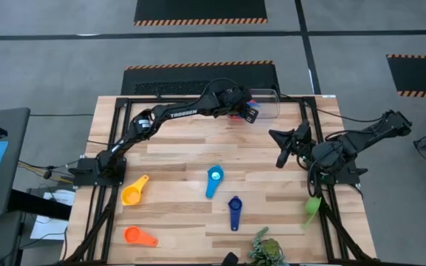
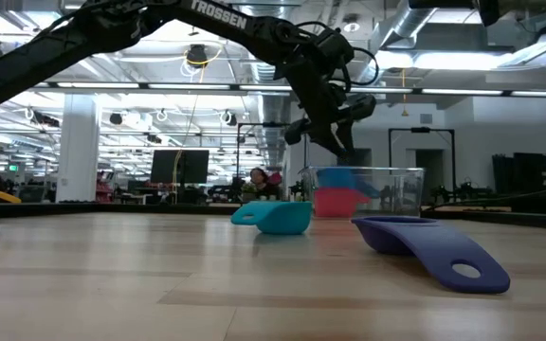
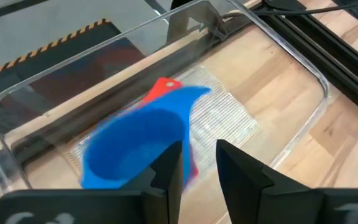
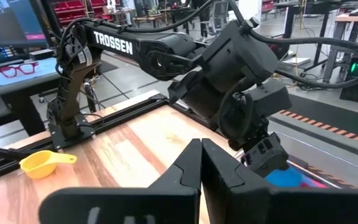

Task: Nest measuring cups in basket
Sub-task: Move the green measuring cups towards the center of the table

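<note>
Left pincer (image 3: 199, 165) parted above clear plastic basket (image 3: 291, 56), blue plastic cup (image 3: 135, 140) loose on red cup (image 3: 162, 87) inside | right pincer (image 4: 201, 165) closed, waiting | your cups: light, stiff, slick; pinch flat handles.

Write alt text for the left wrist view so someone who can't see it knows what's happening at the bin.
A blue measuring cup sits blurred inside the clear plastic bin, on top of a red cup whose handle sticks out behind it. The left arm's two dark fingers stand slightly apart just above the blue cup, over the wooden table.
</note>
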### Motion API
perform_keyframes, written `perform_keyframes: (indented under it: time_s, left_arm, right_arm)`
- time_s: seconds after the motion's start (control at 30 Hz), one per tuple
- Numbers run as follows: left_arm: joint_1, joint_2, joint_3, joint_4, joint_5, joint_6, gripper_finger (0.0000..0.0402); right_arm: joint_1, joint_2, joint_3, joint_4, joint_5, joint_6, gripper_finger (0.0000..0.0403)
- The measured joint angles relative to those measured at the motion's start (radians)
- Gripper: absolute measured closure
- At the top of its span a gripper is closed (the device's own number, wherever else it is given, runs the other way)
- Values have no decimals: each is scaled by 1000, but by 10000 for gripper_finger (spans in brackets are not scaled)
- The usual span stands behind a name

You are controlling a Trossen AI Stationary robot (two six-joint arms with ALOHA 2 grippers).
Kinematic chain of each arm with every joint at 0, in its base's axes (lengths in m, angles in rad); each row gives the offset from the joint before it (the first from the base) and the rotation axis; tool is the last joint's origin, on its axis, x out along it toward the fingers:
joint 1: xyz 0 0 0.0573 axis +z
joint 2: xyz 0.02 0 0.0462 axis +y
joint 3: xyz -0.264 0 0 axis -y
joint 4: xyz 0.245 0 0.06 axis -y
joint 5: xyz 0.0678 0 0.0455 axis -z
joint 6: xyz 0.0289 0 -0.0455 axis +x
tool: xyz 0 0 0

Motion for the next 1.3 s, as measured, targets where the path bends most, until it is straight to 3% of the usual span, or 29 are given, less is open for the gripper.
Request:
perform_keyframes:
  time_s: [0.4, 0.63, 0.8, 1.0, 1.3]
  left_arm:
    - [-6, 0, 0, 16, -5, 14, 309]
    - [-38, -6, 4, 22, 156, 154, 309]
    - [-69, -44, 4, -30, 217, 301, 309]
    - [-106, -185, 7, -397, 179, 525, 309]
    - [-183, -223, -3, -976, 65, 461, 309]
  right_arm:
    - [0, 0, 0, -8, -22, 0, 377]
    - [0, 0, 0, -34, -22, 3, 377]
    - [0, 0, 0, -42, -22, 3, 377]
    - [0, 0, 0, -46, -22, -51, 377]
    - [-1, 0, 0, -46, -23, -158, 377]
